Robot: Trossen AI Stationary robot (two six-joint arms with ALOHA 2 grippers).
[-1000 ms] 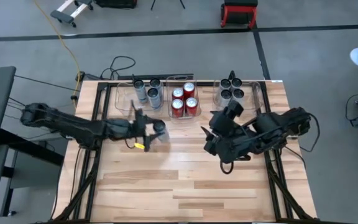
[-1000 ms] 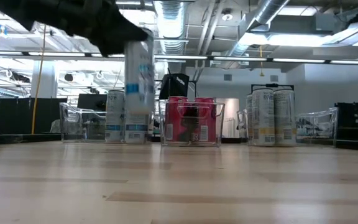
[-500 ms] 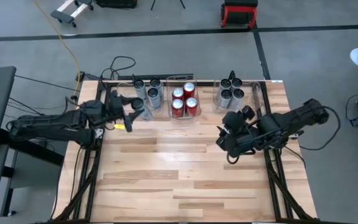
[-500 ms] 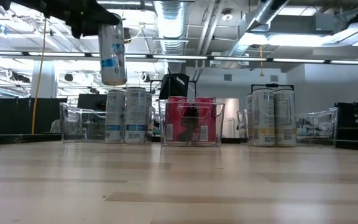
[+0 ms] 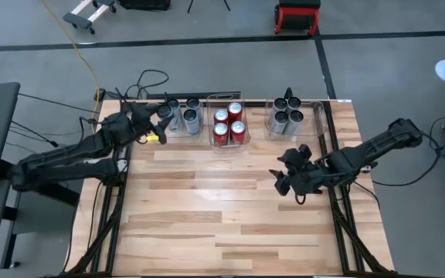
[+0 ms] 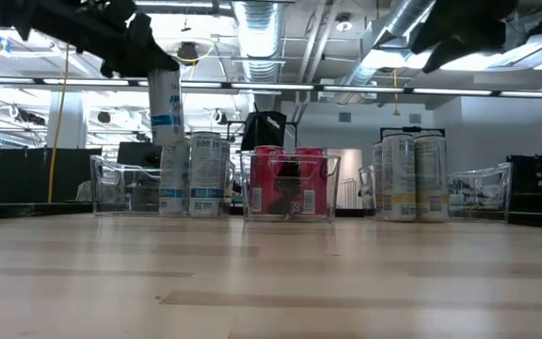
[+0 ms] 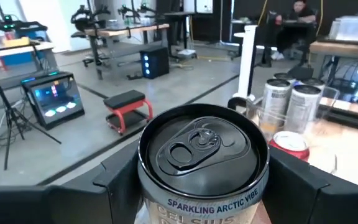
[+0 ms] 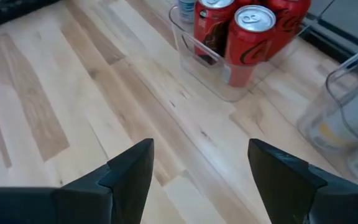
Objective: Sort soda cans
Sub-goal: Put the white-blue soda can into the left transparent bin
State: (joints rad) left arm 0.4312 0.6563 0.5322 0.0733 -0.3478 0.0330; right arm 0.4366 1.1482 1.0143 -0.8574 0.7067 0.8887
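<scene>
Wood planks covered the table (image 5: 230, 216), with three clear bins along its upper edge in the high view and an open workshop behind. At the upper left of that view, the left gripper (image 5: 161, 123) was clamped on a silver can (image 6: 166, 108), held upright in the air; the left wrist view showed its dark top (image 7: 201, 146) between the two fingers. In the low view the can hung just above the left bin (image 6: 120, 193), over the silver cans (image 6: 194, 174) already standing there. Next along sat the middle bin (image 6: 288, 188) of red cans (image 5: 229, 123), then the right bin (image 5: 321, 116) of silver cans with dark tops (image 5: 287, 113). The right gripper (image 5: 284, 179) waited at the right of centre, its fingers (image 8: 126, 171) apart over bare wood and holding nothing. The step in hand looked like placing this can into the left bin; no loose cans remained on the table, so it seemed the last. The next move called for lowering it into a free spot without knocking its neighbours, then opening.
</scene>
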